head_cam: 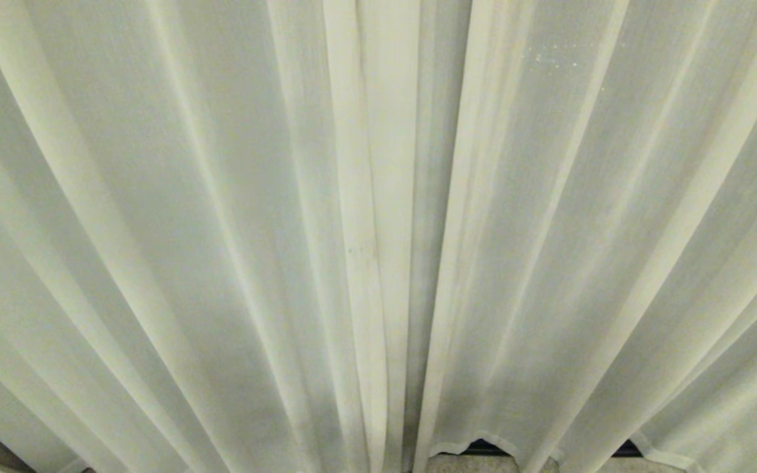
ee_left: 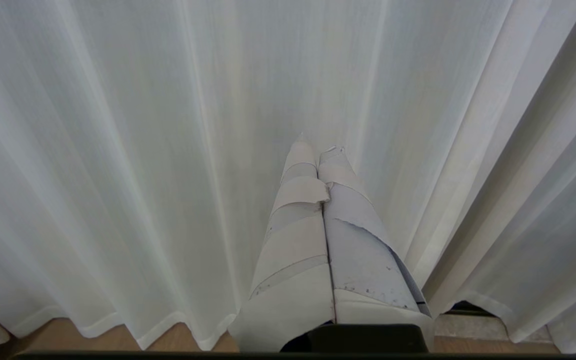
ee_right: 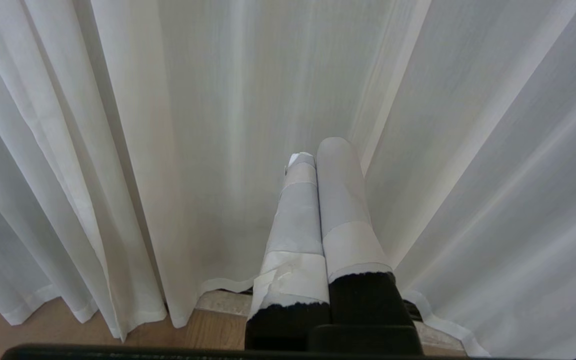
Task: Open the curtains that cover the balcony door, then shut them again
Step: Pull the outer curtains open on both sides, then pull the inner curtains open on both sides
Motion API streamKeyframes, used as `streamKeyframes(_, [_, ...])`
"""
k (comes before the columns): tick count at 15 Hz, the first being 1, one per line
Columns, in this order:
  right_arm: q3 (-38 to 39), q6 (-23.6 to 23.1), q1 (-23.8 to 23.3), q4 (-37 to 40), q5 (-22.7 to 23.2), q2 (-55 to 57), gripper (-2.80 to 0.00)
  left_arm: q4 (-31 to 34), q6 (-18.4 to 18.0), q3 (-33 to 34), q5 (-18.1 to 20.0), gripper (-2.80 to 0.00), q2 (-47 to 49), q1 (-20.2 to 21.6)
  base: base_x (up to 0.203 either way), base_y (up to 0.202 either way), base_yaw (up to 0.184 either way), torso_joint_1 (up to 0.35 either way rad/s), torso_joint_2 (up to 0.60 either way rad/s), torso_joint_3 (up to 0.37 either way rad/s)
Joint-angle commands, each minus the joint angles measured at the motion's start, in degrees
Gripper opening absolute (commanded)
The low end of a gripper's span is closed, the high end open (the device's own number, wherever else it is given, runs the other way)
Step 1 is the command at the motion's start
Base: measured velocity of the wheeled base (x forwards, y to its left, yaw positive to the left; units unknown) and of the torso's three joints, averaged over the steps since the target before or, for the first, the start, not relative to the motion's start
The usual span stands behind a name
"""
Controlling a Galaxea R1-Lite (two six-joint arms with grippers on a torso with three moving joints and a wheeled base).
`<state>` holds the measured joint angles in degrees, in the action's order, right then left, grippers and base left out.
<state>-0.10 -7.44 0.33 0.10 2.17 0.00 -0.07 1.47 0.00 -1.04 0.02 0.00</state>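
Nearest, the left gripper and the right gripper each point at the cloth with taped fingers pressed together, holding nothing. Just beyond, the curtains hang fully drawn, their hemmed edges meeting at the middle, so opening has not begun and closing follows. Below the hems show wooden floor and a dark strip, perhaps the balcony door's frame; the door itself stays hidden.
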Motion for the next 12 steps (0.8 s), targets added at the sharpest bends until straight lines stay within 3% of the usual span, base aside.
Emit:
streamKeyframes(1, [0.01, -0.03, 0.02, -0.01, 0.03, 0.09, -2.80, -0.01, 0.03, 0.00, -0.02, -2.80, -0.02, 0.00, 0.000, 0.000, 0.000, 0.000, 0.00, 0.000])
streamKeyframes(12, [0.01, -0.03, 0.02, 0.08, 0.03, 0.09, -2.80, -0.01, -0.06, 0.00, -0.02, -2.80, -0.02, 0.00, 0.000, 0.000, 0.000, 0.000, 0.00, 0.000])
